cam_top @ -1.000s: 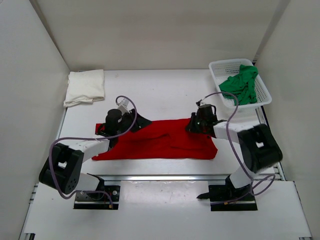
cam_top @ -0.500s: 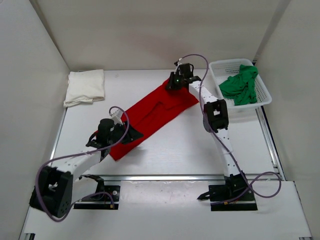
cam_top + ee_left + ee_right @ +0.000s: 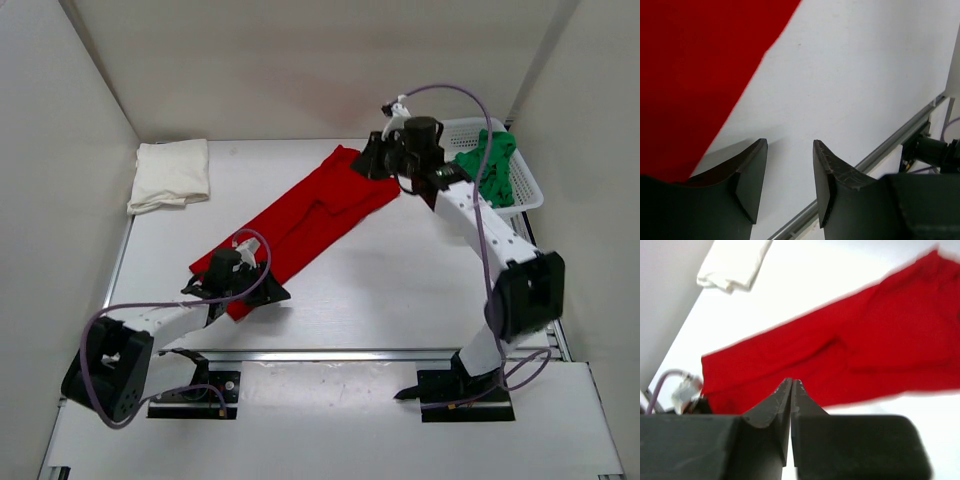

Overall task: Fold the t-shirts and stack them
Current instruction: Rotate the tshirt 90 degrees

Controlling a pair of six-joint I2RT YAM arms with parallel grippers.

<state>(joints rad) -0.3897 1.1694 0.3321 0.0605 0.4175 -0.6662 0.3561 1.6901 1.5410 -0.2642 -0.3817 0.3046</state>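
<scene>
The red t-shirt (image 3: 300,220) lies flat in a long diagonal strip from near left to far right. My left gripper (image 3: 262,292) sits at its near end, just off the cloth; in the left wrist view the gripper (image 3: 790,142) is open over bare table, the red t-shirt (image 3: 690,65) beside it. My right gripper (image 3: 368,163) hovers at the strip's far end. In its own view this gripper (image 3: 791,381) is shut with nothing in it, above the red t-shirt (image 3: 850,355). The cream t-shirt (image 3: 170,172) lies folded at far left. The green t-shirt (image 3: 485,165) is crumpled in the basket.
The white mesh basket (image 3: 532,190) stands at the far right, partly behind my right arm. White walls close in the left, back and right sides. A metal rail (image 3: 890,145) runs along the table's near edge, close to my left gripper.
The right arm swung the shirt's right end to the far side, turning the red strip diagonal, then let it go. The left gripper moved nearer with its end and opened off the cloth.
</scene>
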